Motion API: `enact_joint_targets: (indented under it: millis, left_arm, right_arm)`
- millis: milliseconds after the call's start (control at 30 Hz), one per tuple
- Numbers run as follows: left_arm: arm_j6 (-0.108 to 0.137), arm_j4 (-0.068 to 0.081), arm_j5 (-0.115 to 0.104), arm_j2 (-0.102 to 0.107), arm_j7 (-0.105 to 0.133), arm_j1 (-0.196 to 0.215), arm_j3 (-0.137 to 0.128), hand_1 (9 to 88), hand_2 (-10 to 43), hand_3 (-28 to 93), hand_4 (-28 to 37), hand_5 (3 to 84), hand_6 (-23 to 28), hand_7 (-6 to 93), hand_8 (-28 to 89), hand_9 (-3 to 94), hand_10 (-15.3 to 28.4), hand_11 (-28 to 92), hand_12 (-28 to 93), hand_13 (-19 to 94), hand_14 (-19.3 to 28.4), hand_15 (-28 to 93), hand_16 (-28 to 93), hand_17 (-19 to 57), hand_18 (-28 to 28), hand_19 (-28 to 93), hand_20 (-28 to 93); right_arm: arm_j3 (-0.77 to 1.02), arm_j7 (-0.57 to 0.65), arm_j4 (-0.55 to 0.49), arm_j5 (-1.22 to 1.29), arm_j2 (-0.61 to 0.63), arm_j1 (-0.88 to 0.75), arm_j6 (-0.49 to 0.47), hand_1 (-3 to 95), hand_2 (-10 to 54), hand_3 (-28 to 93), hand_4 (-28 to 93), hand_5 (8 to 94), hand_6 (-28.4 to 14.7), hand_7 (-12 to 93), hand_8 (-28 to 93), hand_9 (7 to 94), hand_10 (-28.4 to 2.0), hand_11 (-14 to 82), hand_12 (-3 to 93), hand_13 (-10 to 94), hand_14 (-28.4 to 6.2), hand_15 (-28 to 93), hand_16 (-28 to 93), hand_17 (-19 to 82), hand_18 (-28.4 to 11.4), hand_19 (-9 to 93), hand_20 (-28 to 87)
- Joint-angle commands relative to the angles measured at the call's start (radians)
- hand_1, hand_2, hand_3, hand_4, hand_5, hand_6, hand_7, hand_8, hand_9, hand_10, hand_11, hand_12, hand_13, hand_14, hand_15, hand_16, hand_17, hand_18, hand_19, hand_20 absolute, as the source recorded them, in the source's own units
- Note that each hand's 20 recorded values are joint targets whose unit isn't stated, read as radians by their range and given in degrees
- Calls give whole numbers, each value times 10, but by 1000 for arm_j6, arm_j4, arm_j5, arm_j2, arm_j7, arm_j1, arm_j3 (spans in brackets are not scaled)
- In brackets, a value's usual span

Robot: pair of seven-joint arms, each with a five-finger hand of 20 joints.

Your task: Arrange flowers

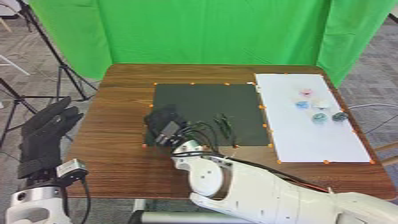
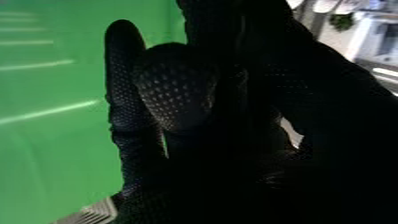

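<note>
My right hand (image 1: 164,121): here at the black mat's (image 1: 200,97) near left part; wide, narrow or holding, I can't tell.
My left hand (image 1: 43,135): out beyond the table's (image 1: 124,167) left edge, narrow, fingers extended.
Green stems (image 1: 224,126): on the mat, just right of my right hand.
Small coloured pieces (image 1: 306,92): grouped on the white sheet (image 1: 320,145), right side.

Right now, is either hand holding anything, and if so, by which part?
Nothing appears to be held: the left hand is empty beside the table, and no thing can be made out in the right hand, over the dark mat.
</note>
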Motion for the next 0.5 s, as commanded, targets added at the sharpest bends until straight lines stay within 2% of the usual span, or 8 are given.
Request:
enact_joint_targets:
  millis: [33,100,167,500]
  left_arm:
    - [-14,8,0,11,-9,-12,13,258,47,834,-180,407,100,179,-111,370,200,375,80,254,271,626,-160,-90,218,576,22]
    - [-17,7,3,9,-13,-12,11,257,46,834,-179,407,100,179,-111,371,199,375,80,254,271,626,-160,-90,218,576,22]
    - [-11,8,-4,18,-8,-11,13,258,47,833,-179,407,100,180,-111,370,199,375,80,254,271,626,-160,-90,218,576,22]
    - [-14,9,-4,18,-12,-20,17,259,47,834,-177,407,100,179,-111,371,200,375,79,254,272,626,-160,-90,218,576,22]
  right_arm:
    - [32,-52,-4,-41,-6,-1,-4,543,-95,748,-283,814,23,250,11,916,-64,154,349,837,-48,643,202,374,-163,884,-175]
    - [56,-68,-4,-53,-11,-19,-13,543,-95,747,-283,813,23,250,11,916,-64,153,349,836,-49,644,202,372,-164,883,-172]
    - [22,-45,-6,-32,-5,7,-4,544,-95,747,-283,814,22,250,10,917,-64,153,349,836,-49,644,202,370,-165,882,-170]
    - [101,-94,-25,-58,-23,-56,-75,515,-95,746,-283,778,5,244,17,889,-71,127,365,806,-59,656,203,346,-170,869,-150]
